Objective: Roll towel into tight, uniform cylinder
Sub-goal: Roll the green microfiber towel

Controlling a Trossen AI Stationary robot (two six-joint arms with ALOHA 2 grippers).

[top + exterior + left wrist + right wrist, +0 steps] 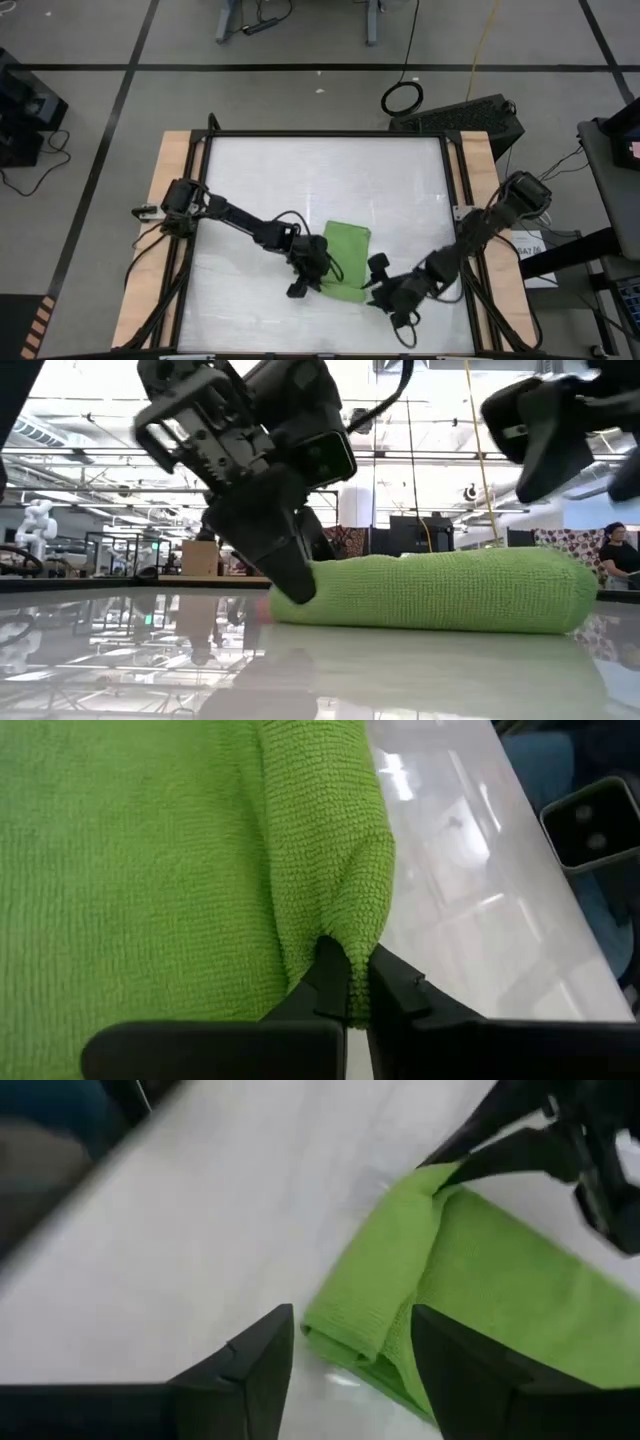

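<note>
**Mid-roll, first turn formed**

Towel [345, 260] near table's [300, 180] front edge, partly rolled. Left gripper [348, 982] pinched tight on roll's end corner. Right gripper [352, 1342] half open, empty, hovering near opposite end. Next, probably: grab that end, turn both evenly to avoid coning.

The white table [300, 170] has a dark frame and light wooden side boards [170, 160]. On the grey floor behind it lies a coiled black cable [402, 98], and next to it sits a black box [470, 115]. In the low view, a white humanoid robot [38, 520] stands far back in the room, and a person [618, 555] shows at the right edge
</note>
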